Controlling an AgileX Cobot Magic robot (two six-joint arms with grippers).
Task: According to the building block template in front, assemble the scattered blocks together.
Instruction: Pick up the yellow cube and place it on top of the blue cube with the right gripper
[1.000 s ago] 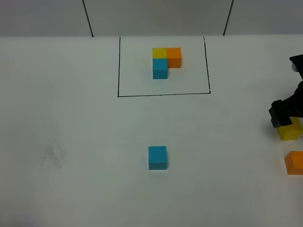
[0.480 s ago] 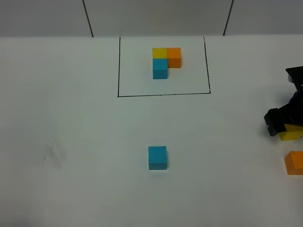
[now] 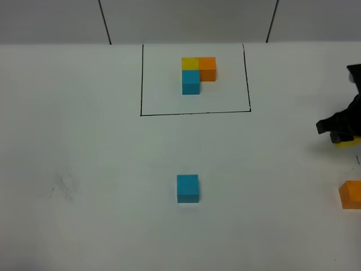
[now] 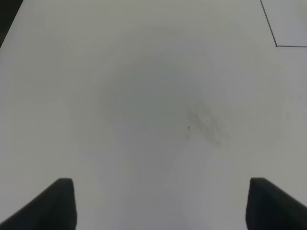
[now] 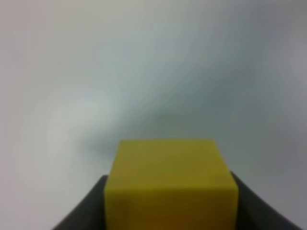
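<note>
Table [image 4: 144, 72] lies beneath wide-spread left gripper [image 4: 158, 203]; we note right gripper [image 3: 338, 129] clamped on yellow cube [image 5: 171, 184].

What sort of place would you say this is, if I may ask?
Probably a robotics lab bench: a plain white table, a building block template inside a black drawn rectangle, and the right gripper holding a yellow cube.
</note>
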